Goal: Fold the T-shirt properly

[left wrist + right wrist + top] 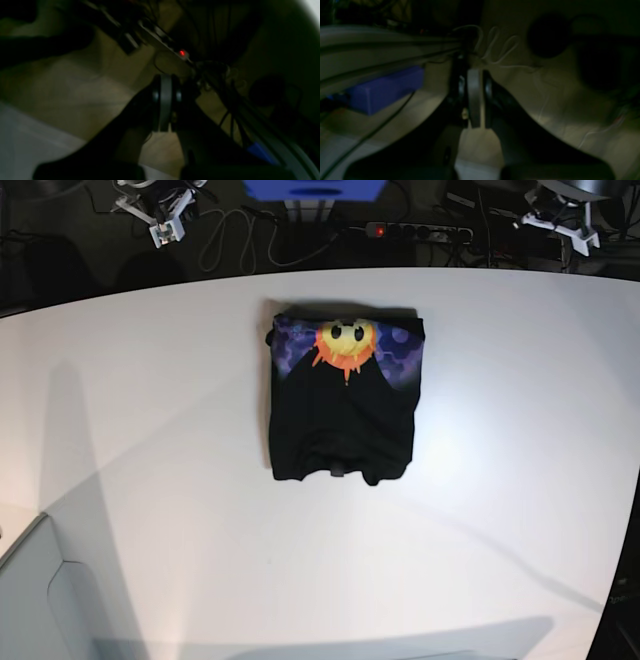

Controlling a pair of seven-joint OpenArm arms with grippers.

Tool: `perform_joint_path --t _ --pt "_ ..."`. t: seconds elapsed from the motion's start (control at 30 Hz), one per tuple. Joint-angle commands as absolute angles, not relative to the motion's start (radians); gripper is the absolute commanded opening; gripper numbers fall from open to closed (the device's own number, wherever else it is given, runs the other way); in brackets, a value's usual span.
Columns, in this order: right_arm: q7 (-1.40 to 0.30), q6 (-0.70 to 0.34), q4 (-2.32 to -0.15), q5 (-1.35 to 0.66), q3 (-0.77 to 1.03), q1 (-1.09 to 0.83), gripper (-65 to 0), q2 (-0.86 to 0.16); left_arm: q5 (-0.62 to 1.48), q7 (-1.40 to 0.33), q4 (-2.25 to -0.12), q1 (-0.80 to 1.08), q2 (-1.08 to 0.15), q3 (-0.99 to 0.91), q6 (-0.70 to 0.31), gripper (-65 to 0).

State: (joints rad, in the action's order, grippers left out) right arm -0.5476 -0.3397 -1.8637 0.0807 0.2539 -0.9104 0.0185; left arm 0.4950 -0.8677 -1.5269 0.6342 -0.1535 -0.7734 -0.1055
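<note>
The black T-shirt [342, 415] lies folded into a compact rectangle in the middle of the white table [150, 430]. Its orange-yellow sun print on the purple patch [345, 340] faces up at the far edge. My left gripper [560, 220] is off the table at the back right. In the left wrist view it [165, 100] is shut and empty over the floor. My right gripper [160, 225] is off the table at the back left. In the right wrist view it [475, 100] is shut and empty. Neither touches the shirt.
A power strip with a red light [415, 230] lies behind the table; it also shows in the left wrist view [182, 53]. A blue box [315, 190] stands at the back middle and shows in the right wrist view [385, 90]. Cables [225, 240] trail on the floor.
</note>
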Motion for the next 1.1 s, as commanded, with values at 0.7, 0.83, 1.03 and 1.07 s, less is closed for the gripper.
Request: perform_joint_path --t 0.7,0.83,1.03,1.07 --pt "0.022 0.130 -0.553 0.082 0.139 -0.354 -64.9 0.010 0.369 -0.004 -0.357 0.165 -0.262 0.259 -0.090 -65.0" --pt "0.113 0.318 -0.433 0.082 0.139 -0.295 -64.9 0.013 0.363 -0.004 -0.355 0.160 -0.234 0.255 -0.090 -65.0" --pt "0.191 0.374 -0.326 0.081 0.139 -0.231 -64.9 0.016 0.361 -0.004 -0.355 0.159 -0.222 0.259 -0.090 -65.0" --pt "0.196 0.374 -0.318 0.081 0.139 -0.223 -64.9 0.019 0.360 -0.004 -0.355 0.159 -0.214 0.260 -0.090 -65.0"
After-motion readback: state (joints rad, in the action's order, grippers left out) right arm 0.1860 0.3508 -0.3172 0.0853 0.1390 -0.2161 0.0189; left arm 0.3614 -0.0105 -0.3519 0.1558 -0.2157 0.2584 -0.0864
